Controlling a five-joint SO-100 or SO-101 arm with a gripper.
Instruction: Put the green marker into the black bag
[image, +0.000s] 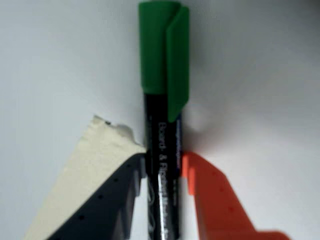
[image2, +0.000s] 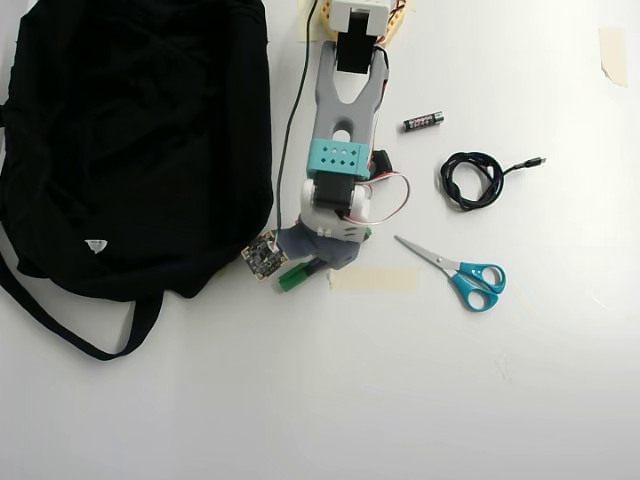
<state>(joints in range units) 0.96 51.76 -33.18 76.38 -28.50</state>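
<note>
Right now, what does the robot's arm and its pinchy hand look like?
The arm is grey, with a teal block dotted with small holes and red, black and white wires looping beside it. A small circuit-board camera sits by the wrist. The gripper has one dark finger and one bright orange finger.

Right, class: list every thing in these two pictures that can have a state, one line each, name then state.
green marker: capped, held between the claw's two fingers.
claw: shut on the marker's barrel, beside the bag.
black bag: lying flat on the table; whether it is open cannot be told.
scissors: blades closed, lying flat.
black cable: coiled, plug end free.
battery: lying on its side.
</note>
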